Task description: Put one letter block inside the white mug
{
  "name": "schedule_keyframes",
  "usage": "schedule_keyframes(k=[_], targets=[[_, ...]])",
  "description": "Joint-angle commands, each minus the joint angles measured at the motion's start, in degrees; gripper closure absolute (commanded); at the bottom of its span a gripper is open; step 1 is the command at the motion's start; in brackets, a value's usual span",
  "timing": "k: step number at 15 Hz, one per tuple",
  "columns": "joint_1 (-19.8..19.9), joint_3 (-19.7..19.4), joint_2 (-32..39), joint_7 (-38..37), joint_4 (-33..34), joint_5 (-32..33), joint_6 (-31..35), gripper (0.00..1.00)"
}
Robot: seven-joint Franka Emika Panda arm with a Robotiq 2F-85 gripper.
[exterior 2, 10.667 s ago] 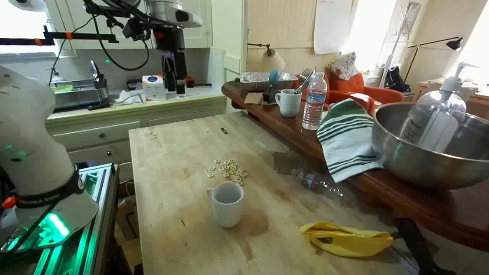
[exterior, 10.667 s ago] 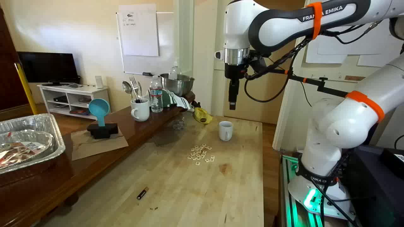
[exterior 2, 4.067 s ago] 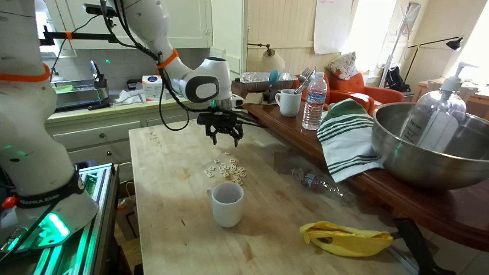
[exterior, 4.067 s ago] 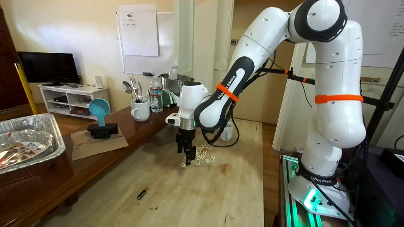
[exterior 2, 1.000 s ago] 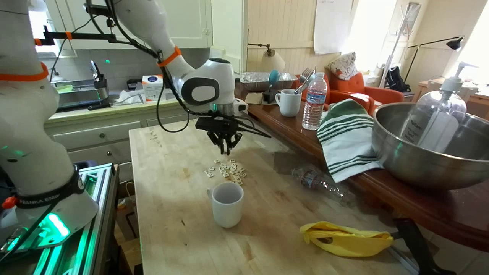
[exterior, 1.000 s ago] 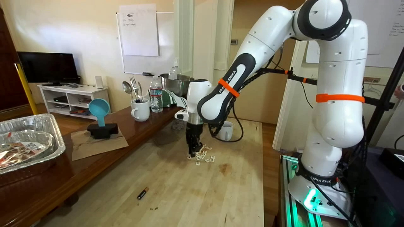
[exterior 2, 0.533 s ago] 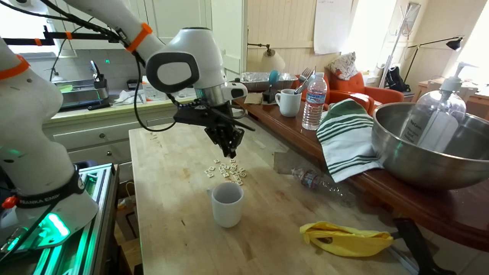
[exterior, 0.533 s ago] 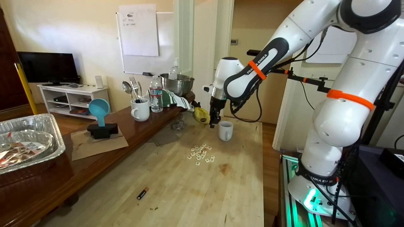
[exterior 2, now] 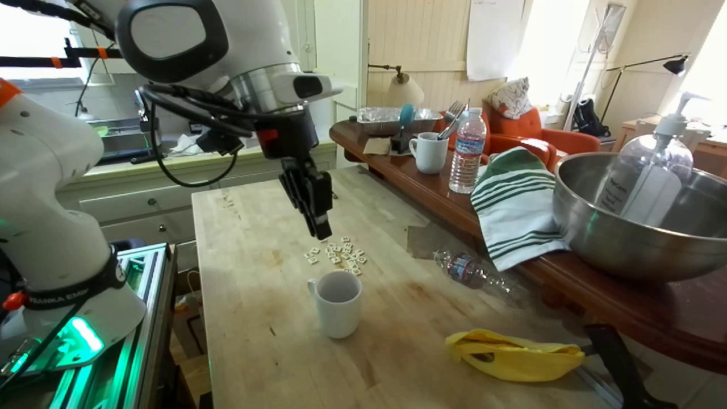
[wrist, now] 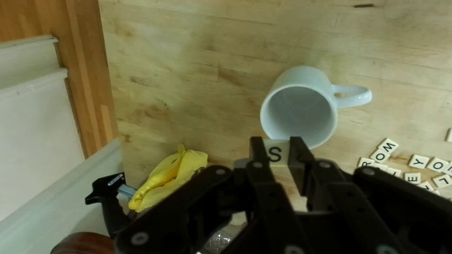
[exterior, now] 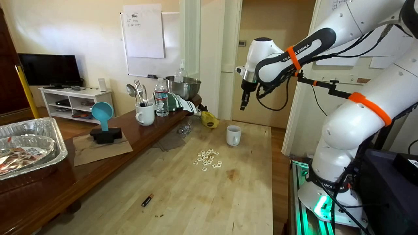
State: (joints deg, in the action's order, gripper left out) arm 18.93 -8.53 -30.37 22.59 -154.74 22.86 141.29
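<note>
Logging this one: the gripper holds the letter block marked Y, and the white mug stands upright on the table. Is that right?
Almost; only the letter is wrong. The wrist view shows the gripper holding the block marked S; the Y block lies on the table. The white mug does stand upright there.

Windows (exterior 2: 550, 45) glare white; in the wrist view the hand (wrist: 277, 151) looks blurred.

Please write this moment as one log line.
gripper shut on S block | white mug upright on table | block not yet inside
</note>
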Motion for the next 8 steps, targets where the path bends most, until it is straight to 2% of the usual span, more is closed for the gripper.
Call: schedule_keyframes(k=[1,4,8], targets=[[0.75,-1.48,0.32,-4.17,-2.72,3.10,3.32,0.95],[0.69,-2.63,3.15,-5.08,-4.24,3.32,9.54,0.95],[1.25,-3.14,10.39,-5.85,-3.27,3.24,20.41,0.95]])
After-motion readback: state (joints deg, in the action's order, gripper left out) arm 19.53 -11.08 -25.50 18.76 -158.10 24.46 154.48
